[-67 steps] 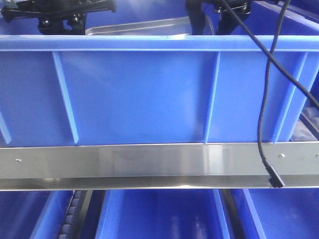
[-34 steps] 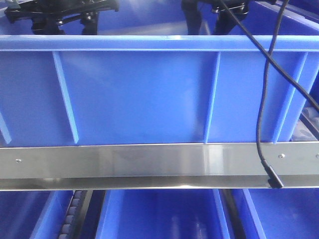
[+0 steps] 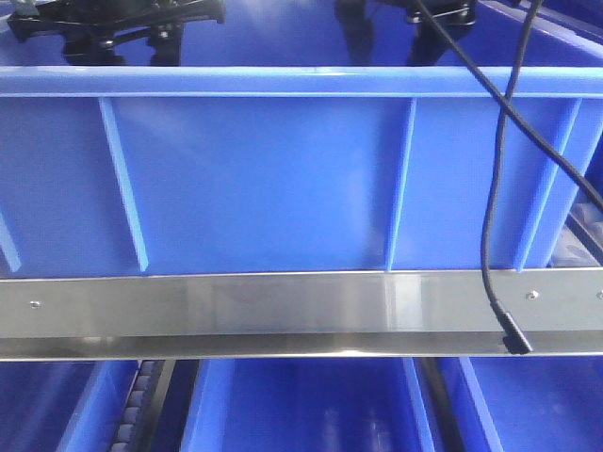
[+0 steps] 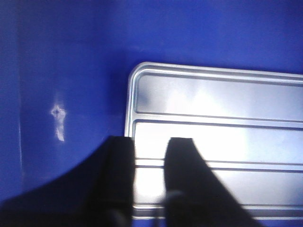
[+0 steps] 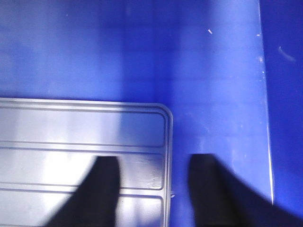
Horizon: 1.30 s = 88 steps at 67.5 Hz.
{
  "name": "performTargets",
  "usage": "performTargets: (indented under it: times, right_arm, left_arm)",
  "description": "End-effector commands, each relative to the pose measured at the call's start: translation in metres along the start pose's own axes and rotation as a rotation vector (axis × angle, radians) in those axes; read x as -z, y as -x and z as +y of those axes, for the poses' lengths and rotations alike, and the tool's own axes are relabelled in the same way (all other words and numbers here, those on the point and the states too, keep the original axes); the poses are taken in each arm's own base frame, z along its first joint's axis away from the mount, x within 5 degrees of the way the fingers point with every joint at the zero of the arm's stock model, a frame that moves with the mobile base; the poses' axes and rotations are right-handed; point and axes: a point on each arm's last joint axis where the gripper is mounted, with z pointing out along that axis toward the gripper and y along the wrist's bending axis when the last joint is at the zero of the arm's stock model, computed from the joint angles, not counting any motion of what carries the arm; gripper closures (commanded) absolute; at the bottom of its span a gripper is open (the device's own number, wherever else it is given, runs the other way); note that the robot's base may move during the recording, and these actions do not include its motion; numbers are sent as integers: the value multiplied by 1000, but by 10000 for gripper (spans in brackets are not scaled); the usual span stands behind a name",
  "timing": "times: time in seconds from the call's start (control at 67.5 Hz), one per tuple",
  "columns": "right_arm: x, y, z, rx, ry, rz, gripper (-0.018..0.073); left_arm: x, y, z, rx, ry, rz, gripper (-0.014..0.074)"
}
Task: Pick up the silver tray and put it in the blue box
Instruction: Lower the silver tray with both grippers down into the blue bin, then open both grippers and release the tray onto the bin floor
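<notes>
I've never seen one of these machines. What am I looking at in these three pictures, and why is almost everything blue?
It is a robot with two arms, and each arm ends in a two-fingered pincer. One camera looks at the scene from the front; it mostly sees the outer wall of a big blue box sitting behind a metal rail, with the dark arms poking in over the top edge. The other two cameras ride on the wrists and look straight down into that box, hence all the blue. There you see a silver tray lying on the box floor. The left pincer straddles one end of the tray's rim, and the right pincer straddles the other end, fingers spread wide. Whether the left one is squeezing the rim, I can't tell.
</notes>
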Motion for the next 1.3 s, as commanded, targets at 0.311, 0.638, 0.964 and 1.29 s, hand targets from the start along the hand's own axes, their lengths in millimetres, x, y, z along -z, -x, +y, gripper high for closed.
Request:
performTargets:
  times: [0.311,0.638,0.964,1.29]
  right_arm:
    - [34,29,8,6,152,-222,508]
    - [56,38,13,85,248,-326,508]
    - [93,41,7,151,334,-463,508]
    - [114,-12,-18,197,510,-595,508]
  left_arm:
    - [31,12,-3,-4,-38,-109,686]
    - [68,18,-4,19,-116,-237,686]
    - [103,9,2,21,-163,-327,686]
    - [137,-35,8,-61,-264,-497,686]
